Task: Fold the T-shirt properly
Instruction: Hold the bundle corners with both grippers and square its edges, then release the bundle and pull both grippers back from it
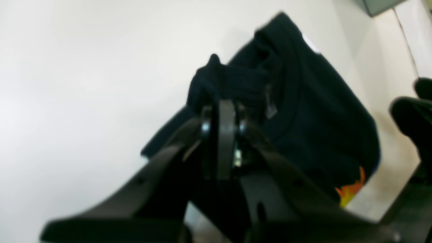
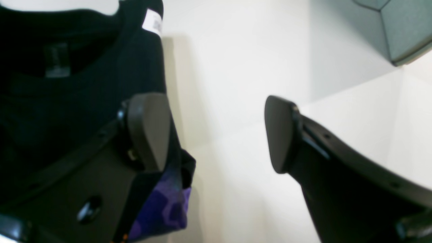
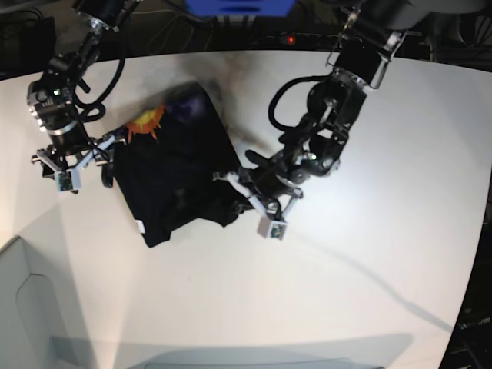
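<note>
Two end effectors: left [image 1: 224, 116] pinches the T-shirt [image 3: 173, 165] edge, right [image 2: 216, 133] gapes wide, holding nothing

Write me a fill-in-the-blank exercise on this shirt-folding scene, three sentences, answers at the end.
1. The left gripper is ____ on a bunched fold of the T-shirt.
2. The right gripper has its jaws ____, holding nothing.
3. The small label at the shirt's edge is ____ in colour.

Missing words: shut; open; white
</note>
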You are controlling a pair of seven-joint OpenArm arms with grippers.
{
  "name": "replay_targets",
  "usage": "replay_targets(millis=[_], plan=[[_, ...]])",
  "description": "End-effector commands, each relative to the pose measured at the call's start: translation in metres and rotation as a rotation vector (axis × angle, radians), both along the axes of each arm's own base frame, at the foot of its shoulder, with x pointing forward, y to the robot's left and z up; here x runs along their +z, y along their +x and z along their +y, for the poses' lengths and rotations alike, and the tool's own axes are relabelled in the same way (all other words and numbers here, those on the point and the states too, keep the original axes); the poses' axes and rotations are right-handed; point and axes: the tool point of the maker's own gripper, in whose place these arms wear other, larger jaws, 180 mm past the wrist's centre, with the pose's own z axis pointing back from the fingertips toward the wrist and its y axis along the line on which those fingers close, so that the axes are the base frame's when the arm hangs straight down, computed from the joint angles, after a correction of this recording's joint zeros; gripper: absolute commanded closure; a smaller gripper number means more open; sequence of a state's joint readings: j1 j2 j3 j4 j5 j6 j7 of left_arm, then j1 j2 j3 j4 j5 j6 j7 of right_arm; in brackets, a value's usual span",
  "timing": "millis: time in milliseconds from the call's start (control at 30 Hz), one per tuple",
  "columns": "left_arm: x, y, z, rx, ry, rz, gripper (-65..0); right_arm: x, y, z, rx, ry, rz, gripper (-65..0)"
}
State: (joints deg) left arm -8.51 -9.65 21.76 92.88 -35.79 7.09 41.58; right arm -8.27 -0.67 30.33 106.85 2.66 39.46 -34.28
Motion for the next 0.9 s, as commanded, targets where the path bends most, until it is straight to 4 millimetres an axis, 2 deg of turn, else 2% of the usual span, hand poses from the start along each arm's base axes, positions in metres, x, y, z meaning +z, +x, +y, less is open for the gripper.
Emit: replay_targets(millis=[0, 67, 167, 367, 567, 633, 733, 867], plan=[[0.011, 0.009, 0.01, 0.037, -0.012, -0.038, 0.0, 0.016, 0.007, 0.0, 0.016, -0.009, -0.058, -45.5], [0.002, 0.009, 0.03, 0.099, -0.013, -0.012, 0.0, 0.015, 0.007, 0.0, 0.016, -0.006, -0.056, -45.5], [-0.019, 0.004, 0.043, 0.137, -0.005, 0.044, 0.0, 0.015, 0.009, 0.009, 0.043, -0.002, -0.056, -45.5], [-0.047, -0.002, 0.046, 0.151, 0.011, 0.118, 0.0, 0.015, 0.013, 0.023, 0.084, 0.003, -0.059, -45.5], [-0.052, -0.003, 0.049, 0.156, 0.017, 0.135, -0.6, 0.015, 0.013, 0.028, 0.097, 0.007, -0.059, -45.5], [-0.052, -0.003, 0.05, 0.163, 0.016, 0.135, -5.1, 0.015, 0.013, 0.029, 0.097, 0.008, -0.059, -45.5], [-0.048, -0.002, 0.049, 0.161, 0.012, 0.128, -17.5, 0.015, 0.014, 0.032, 0.105, 0.012, -0.061, -45.5], [-0.019, 0.004, 0.044, 0.145, -0.013, 0.049, -33.2, 0.013, 0.014, 0.045, 0.142, 0.019, -0.054, -45.4]])
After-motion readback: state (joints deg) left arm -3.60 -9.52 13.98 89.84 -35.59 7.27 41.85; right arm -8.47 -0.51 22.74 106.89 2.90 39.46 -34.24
